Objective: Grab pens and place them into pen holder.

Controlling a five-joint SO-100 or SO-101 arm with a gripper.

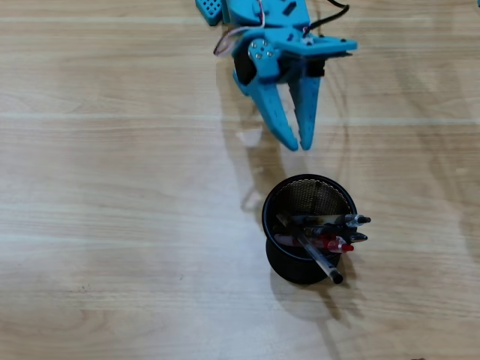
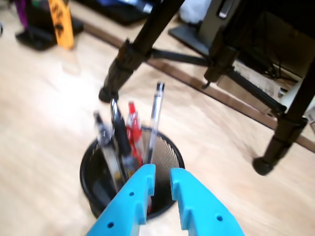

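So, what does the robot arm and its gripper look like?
The arm is bright blue plastic with a black motor and silver screws. Its gripper has two long tapered blue fingers with small holes. Thin cables loop beside it.

The table [image 1: 112, 225] is pale wood-grain laminate with a smooth, faintly glossy finish. The pen holder [image 1: 279, 259] looks like black wire-mesh metal with a smooth solid rim, and the pens [image 2: 129, 135] in it are shiny plastic, some clear, one red. The hand [image 1: 295, 144] is matt sky-blue plastic, with small bright metal screws near its base.
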